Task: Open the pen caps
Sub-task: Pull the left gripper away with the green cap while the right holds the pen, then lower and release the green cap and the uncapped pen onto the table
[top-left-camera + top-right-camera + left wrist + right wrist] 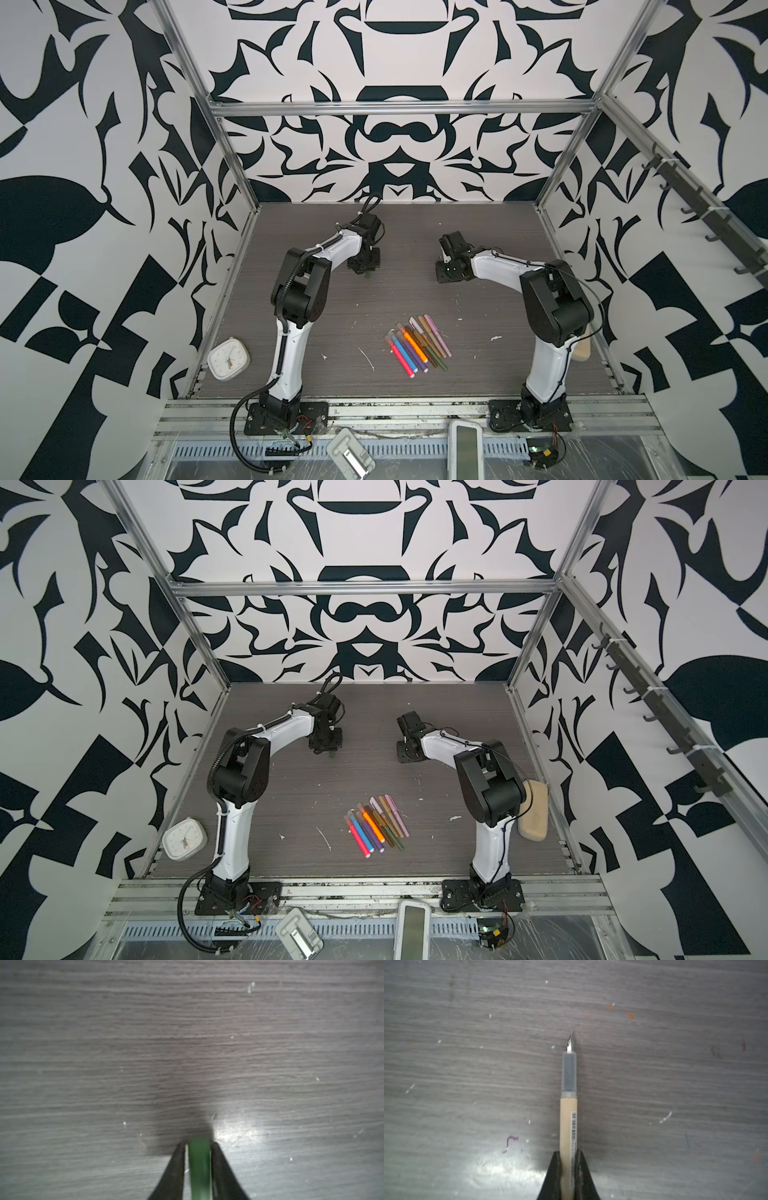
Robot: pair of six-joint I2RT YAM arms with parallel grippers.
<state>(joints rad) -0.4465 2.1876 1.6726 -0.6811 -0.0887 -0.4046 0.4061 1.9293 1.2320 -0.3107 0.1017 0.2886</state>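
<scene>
**Two grippers, one cap and one bare pen**

Think of the gray table [332, 316] as a clock face, with 12 at the far wall.

The left gripper [365, 272] hangs low over the table at about 11 o'clock. In the left wrist view, a green cap [199, 1167] sits between its two black fingers [176, 1167]. The jaws are narrow. There is a thin bright slit between the cap and one finger, and the other finger is right up against it. I cannot tell if the cap is pinched or loose. The cap's end is down by its own shadow on the wood.

The right gripper [442, 272] is at about 1 o'clock, well apart from the left one. In the right wrist view it is squeezed tight on a tan pen [568, 1124]. The pen sticks straight out past the fingers. Its metal tip [570, 1043] is bare, with no cap on it.

The other pens [417, 345] lie side by side in a neat bunch at about 5 o'clock, near the middle. No gripper is near them.

A white clock [228, 358] sits in the corner at 8 o'clock.
</scene>
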